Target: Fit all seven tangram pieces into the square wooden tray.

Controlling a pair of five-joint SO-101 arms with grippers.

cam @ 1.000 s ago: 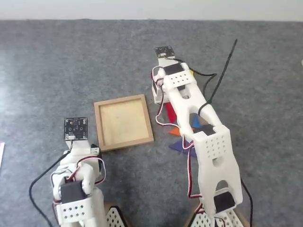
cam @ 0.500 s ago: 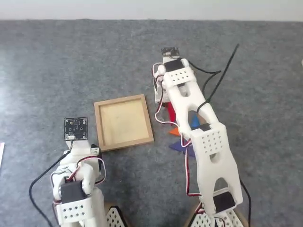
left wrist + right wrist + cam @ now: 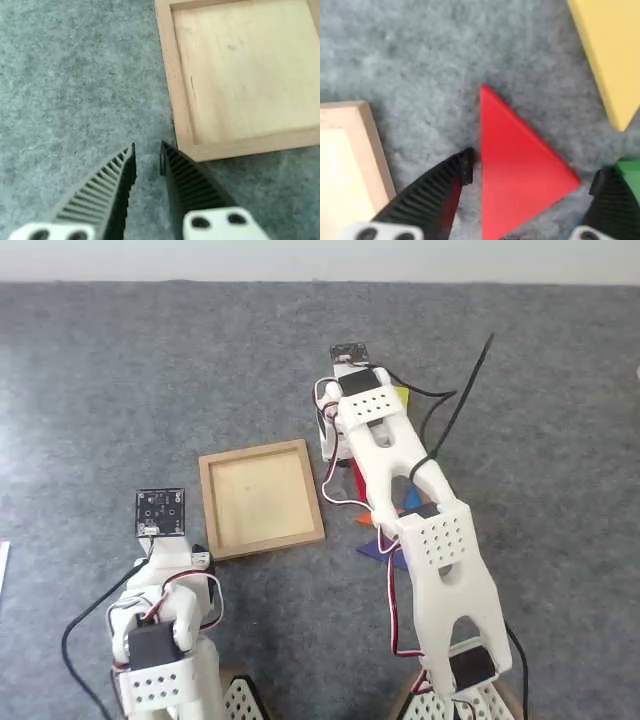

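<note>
The square wooden tray (image 3: 260, 498) lies bare on the grey felt; its corner (image 3: 185, 145) sits just ahead of my left gripper (image 3: 147, 150). That gripper hovers low with a narrow gap between its jaws and nothing in it. My right gripper (image 3: 534, 170) is open wide, straddling the red triangle (image 3: 515, 165) just right of the tray (image 3: 345, 150). From above, the right gripper (image 3: 340, 455) covers most of the red triangle (image 3: 354, 476). Beside it lie the yellow piece (image 3: 607, 55) and a green piece (image 3: 630, 172). Orange (image 3: 366, 519), blue (image 3: 412, 498) and purple (image 3: 383, 548) pieces peek out under the right arm.
The yellow piece (image 3: 403, 396) lies beyond the right arm's wrist. Cables hang from both arms. Grey felt covers the table, with open room left of and behind the tray.
The right arm's wrist swung slightly right, then back toward the tray, ending over the red triangle. The left arm and the tray have not moved.
</note>
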